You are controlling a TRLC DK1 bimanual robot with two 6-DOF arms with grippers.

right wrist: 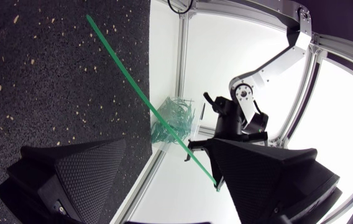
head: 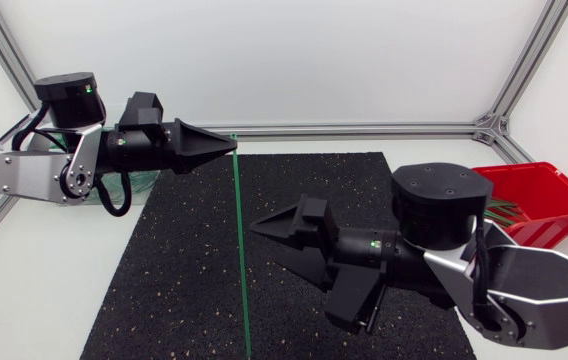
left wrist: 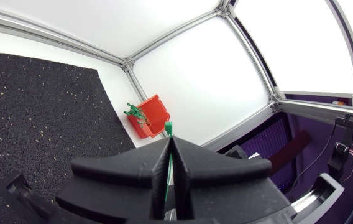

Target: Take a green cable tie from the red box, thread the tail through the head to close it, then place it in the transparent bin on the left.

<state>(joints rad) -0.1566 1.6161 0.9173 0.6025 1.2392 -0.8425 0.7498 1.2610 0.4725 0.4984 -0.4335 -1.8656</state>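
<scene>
Mat point(head: 184, 260) far edge: left fingers point(head: 204, 148) clamp cable tie point(head: 241, 250); right fingers point(right wrist: 77, 168) apart

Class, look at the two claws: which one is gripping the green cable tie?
The left claw: its fingers are shut on the tie at its end, while the right claw is open.

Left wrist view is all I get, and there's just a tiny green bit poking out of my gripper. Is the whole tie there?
Observer: Yes. In the head view the tie runs long and straight from the left gripper over the mat.
Operator: Where's my other gripper?
Observer: The right gripper points at the tie partway along. It is open, with its tip just short of the tie.
Operator: And the bin?
Observer: The bin sits behind your right arm, with green ties in it.
</scene>
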